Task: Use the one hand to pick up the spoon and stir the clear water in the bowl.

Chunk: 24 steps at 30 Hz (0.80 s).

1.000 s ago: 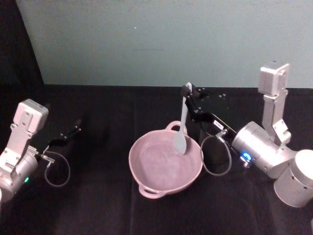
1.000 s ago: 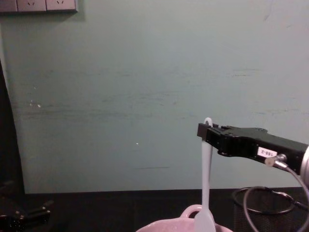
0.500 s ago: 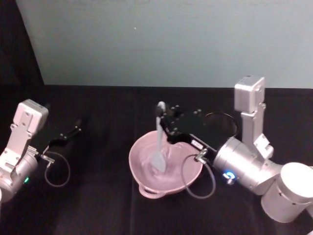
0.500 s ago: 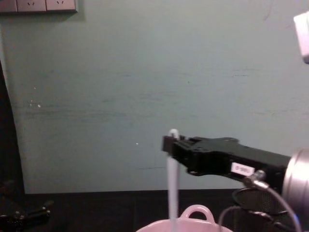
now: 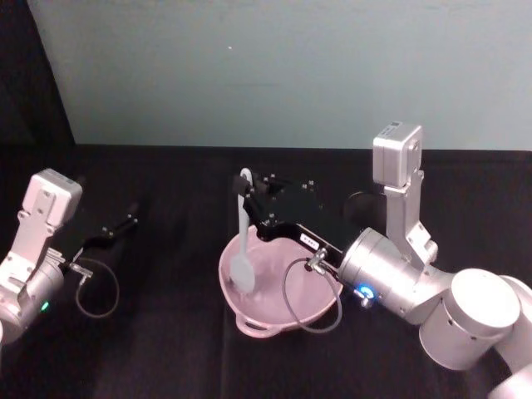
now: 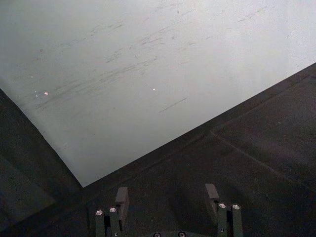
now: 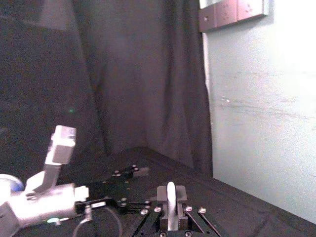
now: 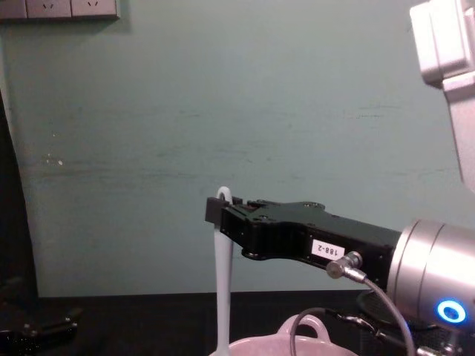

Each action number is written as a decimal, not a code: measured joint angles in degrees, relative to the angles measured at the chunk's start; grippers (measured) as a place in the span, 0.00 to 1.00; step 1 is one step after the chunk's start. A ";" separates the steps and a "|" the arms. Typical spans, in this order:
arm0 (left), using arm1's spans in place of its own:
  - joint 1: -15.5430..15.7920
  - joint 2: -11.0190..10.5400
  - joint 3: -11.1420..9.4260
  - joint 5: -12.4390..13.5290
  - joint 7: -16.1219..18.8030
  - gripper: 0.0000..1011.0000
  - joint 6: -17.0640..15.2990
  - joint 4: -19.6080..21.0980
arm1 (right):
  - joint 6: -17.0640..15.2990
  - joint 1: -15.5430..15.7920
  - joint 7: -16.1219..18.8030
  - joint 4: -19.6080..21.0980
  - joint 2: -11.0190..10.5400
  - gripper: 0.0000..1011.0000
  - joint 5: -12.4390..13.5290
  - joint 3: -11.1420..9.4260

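Since the earlier frame the spoon (image 5: 240, 241) has swept leftward; its head now sits at the left of the pink bowl (image 5: 268, 309), lower centre. Pickup done, stirring judged under way. The right gripper (image 5: 249, 193) clamps the handle top. The left gripper (image 5: 123, 224) sits idle mid-left, fingers apart.

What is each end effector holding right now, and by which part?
The right end effector grips the spoon near the top of its handle, just under the loop, head down in the bowl. The left end effector is open, holding nothing.
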<state>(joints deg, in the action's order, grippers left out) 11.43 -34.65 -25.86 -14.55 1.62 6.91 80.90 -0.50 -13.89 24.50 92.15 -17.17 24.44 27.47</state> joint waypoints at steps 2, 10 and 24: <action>0.00 0.00 0.00 0.00 0.00 0.99 -0.01 0.00 | 0.36 -0.62 -0.01 -1.27 0.42 0.11 0.07 -0.09; 0.00 0.00 0.00 0.00 0.00 0.99 0.00 0.00 | 2.23 -3.58 -0.94 -7.80 2.18 0.11 0.44 -1.91; 0.00 0.00 0.00 0.00 0.00 0.99 0.00 0.00 | 0.66 -0.78 -2.02 -4.13 -1.98 0.11 0.70 -5.61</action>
<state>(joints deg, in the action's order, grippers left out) 11.43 -34.65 -25.86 -14.55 1.62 6.91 80.90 0.17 -14.67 22.48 88.03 -19.15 25.14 21.86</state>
